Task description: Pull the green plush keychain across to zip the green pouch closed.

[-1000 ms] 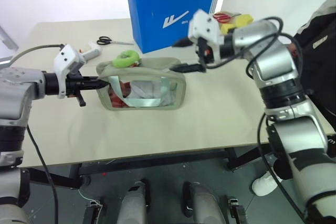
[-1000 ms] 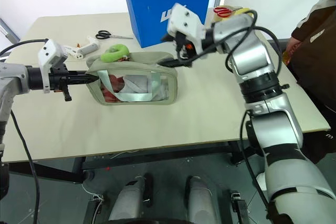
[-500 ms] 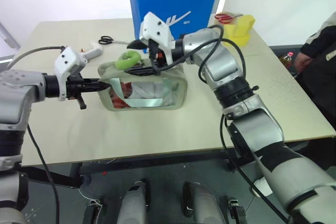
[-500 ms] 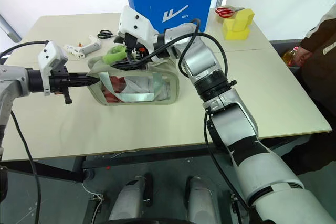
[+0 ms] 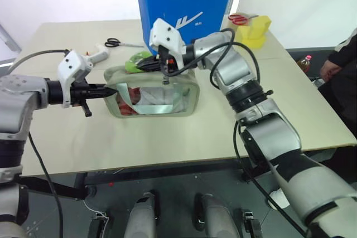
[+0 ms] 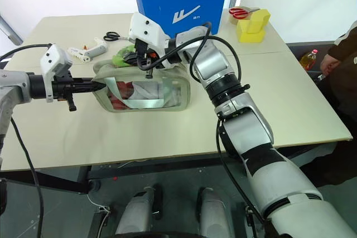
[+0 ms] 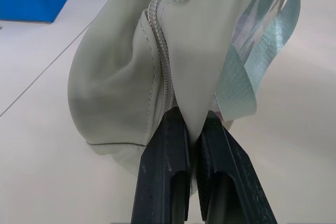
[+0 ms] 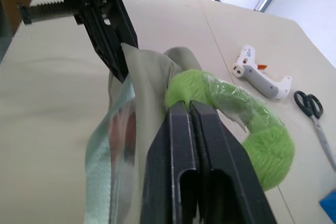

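The green pouch (image 5: 159,100) stands on the table, its clear window showing red and grey contents. My left gripper (image 5: 113,90) is shut on the fabric at its left end, beside the zipper (image 7: 167,85). The green plush keychain (image 5: 134,59) sits on the pouch's top near that left end. My right gripper (image 5: 141,66) reaches across the top of the pouch and is shut, its tips pinching the edge of the fuzzy ring (image 8: 247,124). In the right wrist view the left gripper's black fingers (image 8: 107,35) hold the pouch just beyond the keychain.
A blue box (image 5: 181,6) stands right behind the pouch. Black scissors (image 5: 114,43) and a white glue gun (image 5: 95,55) lie at the back left. A yellow block (image 5: 254,29) with red scissors (image 5: 239,19) sits at the back right. A person (image 5: 343,59) stands beyond the table's right edge.
My right arm swung from the pouch's right end over to the keychain on the left, and its open fingers have shut on the plush. The left gripper kept its hold.
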